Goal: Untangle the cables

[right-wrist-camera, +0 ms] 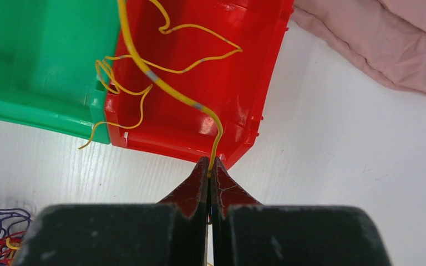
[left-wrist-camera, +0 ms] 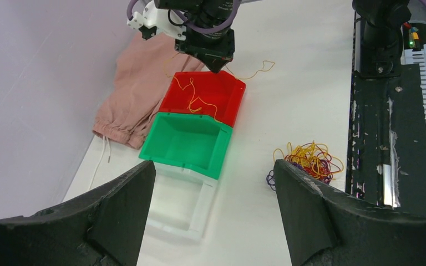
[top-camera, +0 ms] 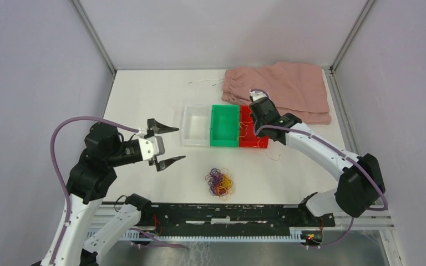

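Over on the left, arm pose: left arm is bending up at the elbow and pointing sideways toward the middle, hanging above the table [top-camera: 144, 100].
Left gripper [top-camera: 180, 143]: jaws are spreading wide, gripping nothing at all.
Bins: clear bin [top-camera: 184, 127], green bin [top-camera: 224, 108] and red bin [top-camera: 253, 145] are sitting in a row mid-table, walls touching.
Cables [top-camera: 219, 183]: the main yellow, red and purple clump is lying on the table just in front of the green bin, apart from both grippers.
Right arm pose: it's stretching diagonally from its base, wrist tipping down over the red bin.
Right gripper [right-wrist-camera: 209, 166]: jaws are pressing together, pinching partway along a yellow cable [right-wrist-camera: 169, 88] that's running up across the red bin; more yellow strands are curling inside it.
Pink cloth [top-camera: 294, 86]: lying bunched behind the red bin.
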Controlling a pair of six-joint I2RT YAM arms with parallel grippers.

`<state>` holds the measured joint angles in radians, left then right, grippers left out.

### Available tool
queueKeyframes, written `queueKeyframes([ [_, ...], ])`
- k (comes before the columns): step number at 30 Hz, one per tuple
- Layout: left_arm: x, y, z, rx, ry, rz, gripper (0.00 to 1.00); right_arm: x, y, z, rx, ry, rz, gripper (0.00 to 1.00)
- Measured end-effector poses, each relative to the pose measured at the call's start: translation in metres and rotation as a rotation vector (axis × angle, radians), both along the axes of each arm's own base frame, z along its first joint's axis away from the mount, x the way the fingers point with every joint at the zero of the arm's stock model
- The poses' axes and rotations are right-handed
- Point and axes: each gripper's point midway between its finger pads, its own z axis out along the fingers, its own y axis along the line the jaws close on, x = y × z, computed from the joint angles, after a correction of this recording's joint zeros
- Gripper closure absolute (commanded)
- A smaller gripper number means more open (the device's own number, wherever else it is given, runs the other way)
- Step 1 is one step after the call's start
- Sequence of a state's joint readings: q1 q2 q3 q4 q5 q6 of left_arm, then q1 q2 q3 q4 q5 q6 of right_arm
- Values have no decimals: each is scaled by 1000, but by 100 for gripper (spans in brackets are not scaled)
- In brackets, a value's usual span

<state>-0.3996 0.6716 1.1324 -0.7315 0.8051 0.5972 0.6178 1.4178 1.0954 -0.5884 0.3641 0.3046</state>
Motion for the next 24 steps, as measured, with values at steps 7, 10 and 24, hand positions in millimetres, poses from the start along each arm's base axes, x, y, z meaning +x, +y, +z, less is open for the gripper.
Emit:
queueKeyframes([
  [7, -3, 1, 3, -3, -19, -2, 15, 0, -10, 21, 35, -35, -26, 100],
  [10, -2, 1, 2, -1, -16, -3, 15, 6, -11, 37, 60, -61, -36, 100],
  [24, -2, 1, 7, -6, -26, -2, 15, 24, 3, -20, -54, 145, 13, 98],
])
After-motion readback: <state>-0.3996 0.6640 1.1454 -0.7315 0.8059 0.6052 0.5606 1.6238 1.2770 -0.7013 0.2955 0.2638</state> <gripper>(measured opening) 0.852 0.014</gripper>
